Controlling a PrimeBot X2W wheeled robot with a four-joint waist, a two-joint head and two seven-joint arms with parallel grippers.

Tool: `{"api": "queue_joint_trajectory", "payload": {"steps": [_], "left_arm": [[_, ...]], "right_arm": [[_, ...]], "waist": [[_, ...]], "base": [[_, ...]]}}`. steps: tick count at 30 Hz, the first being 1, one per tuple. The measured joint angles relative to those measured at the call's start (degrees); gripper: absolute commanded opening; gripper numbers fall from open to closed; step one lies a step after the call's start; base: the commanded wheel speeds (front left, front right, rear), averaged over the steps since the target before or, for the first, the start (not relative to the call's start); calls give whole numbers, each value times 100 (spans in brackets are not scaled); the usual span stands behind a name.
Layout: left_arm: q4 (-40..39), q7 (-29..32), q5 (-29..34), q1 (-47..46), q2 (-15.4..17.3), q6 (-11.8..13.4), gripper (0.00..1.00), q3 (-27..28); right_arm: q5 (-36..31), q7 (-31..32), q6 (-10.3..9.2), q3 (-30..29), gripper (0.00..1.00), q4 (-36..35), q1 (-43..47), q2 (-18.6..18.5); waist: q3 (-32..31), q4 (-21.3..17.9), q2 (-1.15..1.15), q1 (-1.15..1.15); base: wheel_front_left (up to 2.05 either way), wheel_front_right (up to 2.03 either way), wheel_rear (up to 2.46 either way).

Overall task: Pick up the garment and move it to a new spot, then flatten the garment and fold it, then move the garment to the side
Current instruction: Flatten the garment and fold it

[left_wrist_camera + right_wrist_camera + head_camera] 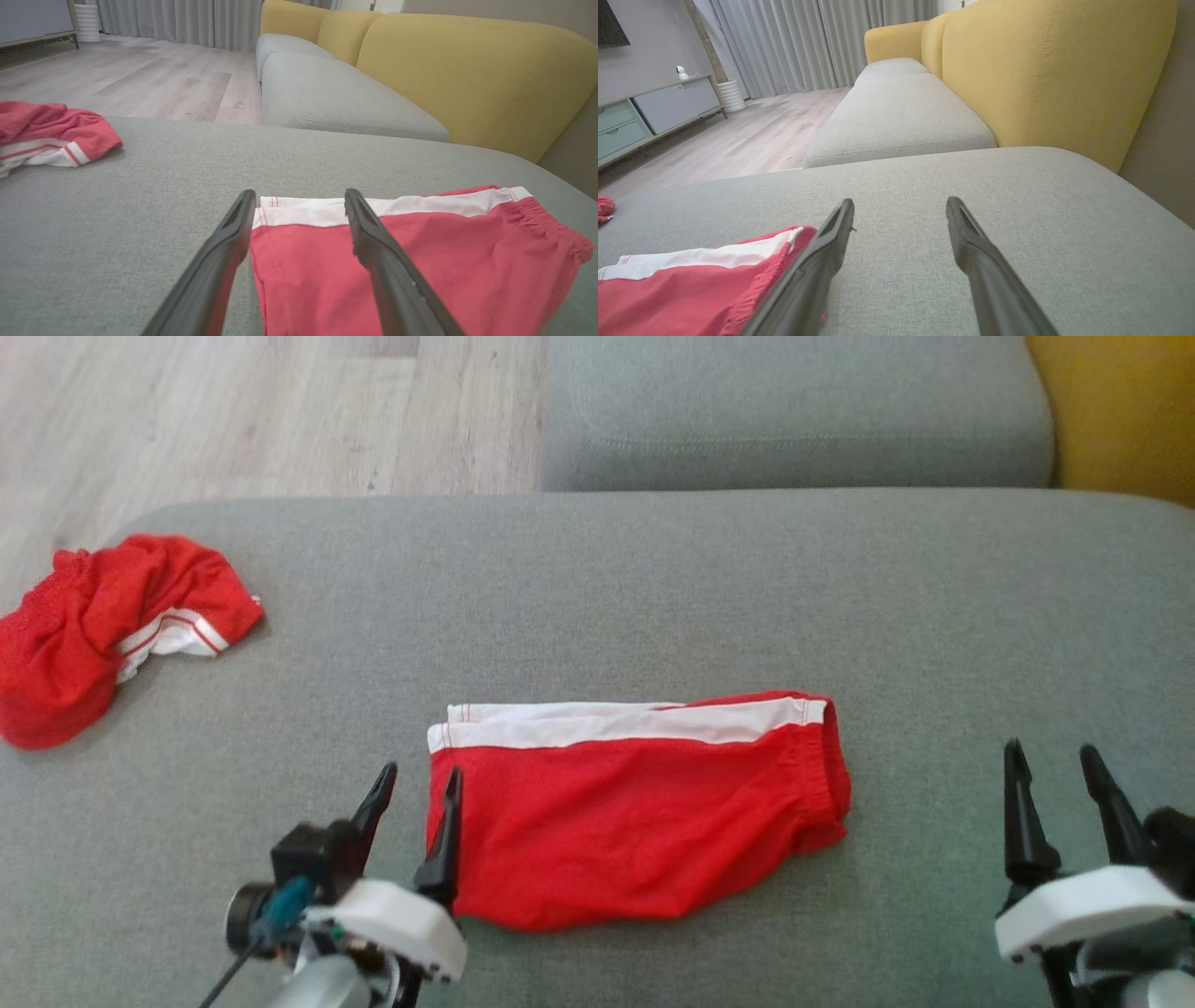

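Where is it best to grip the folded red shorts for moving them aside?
Both short ends: left gripper at the hem end, right gripper at the elastic waistband, each from its own side. The shorts lie flat and wide, so this likely keeps the fold.

The right gripper (900, 203), fingers spread wide and empty, rises at bottom centre above the grey sofa seat (1031, 219); red shorts (677, 294) lie lower left.

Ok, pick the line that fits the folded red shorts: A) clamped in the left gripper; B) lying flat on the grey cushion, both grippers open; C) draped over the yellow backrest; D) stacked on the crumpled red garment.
B: the folded shorts lie flat on the grey cushion, with the left gripper and right gripper both open.
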Motion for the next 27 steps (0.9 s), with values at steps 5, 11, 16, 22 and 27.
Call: {"api": "queue_joint_trajectory", "payload": {"steps": [5,11,16,22,27], "left_arm": [[-387,-51,0,452,234,215,100,87],[-861,-64,-14,877,446,504,100,277],[-1214,-108,-26,1072,545,709,100,380],[-1449,-108,-16,1089,550,846,100,364],[-1491,-105,-8,1089,526,868,100,344]], "right_arm": [[9,-19,0,-36,100,73,136,1],[57,-67,0,71,100,213,258,4],[47,141,0,409,100,322,163,4],[-2,723,0,939,100,887,-594,3],[-79,1009,0,988,100,1578,-946,0]], "waist": [[-115,53,0,0],[-171,163,0,0],[-157,275,0,0],[-117,487,0,0],[-34,715,0,1]], "base": [[0,0,0],[0,0,0],[0,0,0],[0,0,0],[0,0,0]]}}
